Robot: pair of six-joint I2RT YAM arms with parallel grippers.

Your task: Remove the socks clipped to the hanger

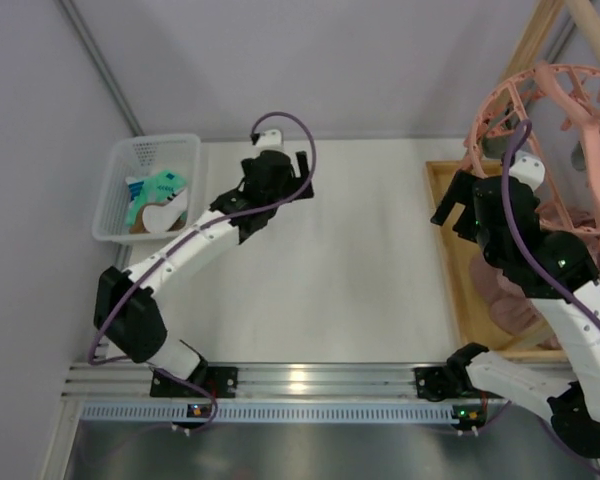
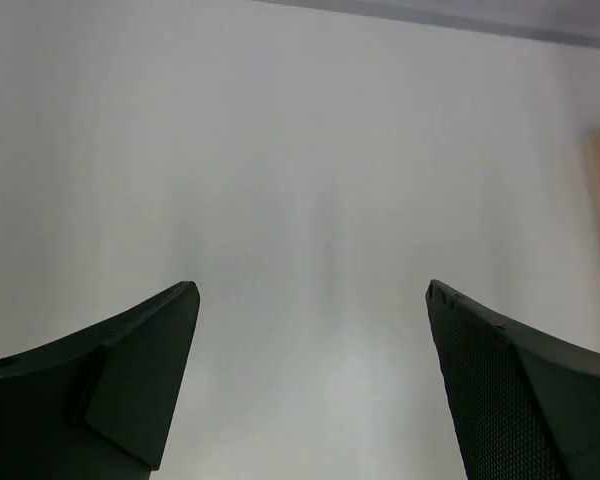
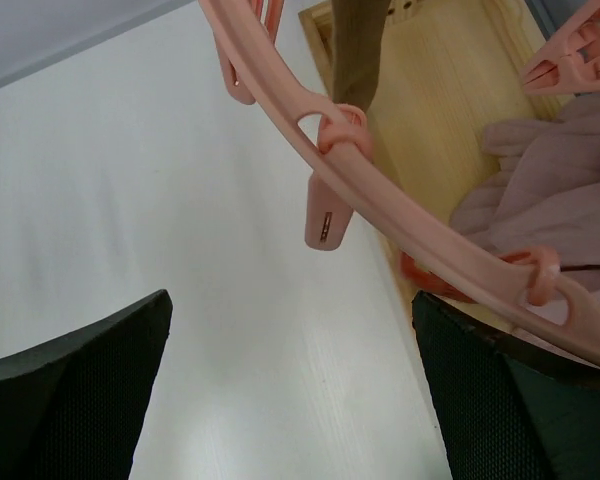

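The salmon-pink hanger [image 1: 555, 105] hangs at the far right under a wooden frame. Its ring [image 3: 450, 245] crosses the right wrist view, with an empty clip [image 3: 325, 215] dangling from it. A brown sock [image 3: 358, 50] hangs behind the ring. My right gripper [image 1: 448, 200] [image 3: 291, 296] is open, just below and left of the ring, with nothing between its fingers. My left gripper [image 1: 298, 190] [image 2: 312, 290] is open over bare white table, right of the basket. A mint-green sock [image 1: 160, 187] and a white sock [image 1: 166, 213] lie in the basket.
A white mesh basket [image 1: 115, 195] stands at the far left. A wooden tray [image 1: 450, 260] lies under the hanger with a heap of mauve fabric [image 1: 505, 290] [image 3: 555, 190] on it. A grey wall closes the back.
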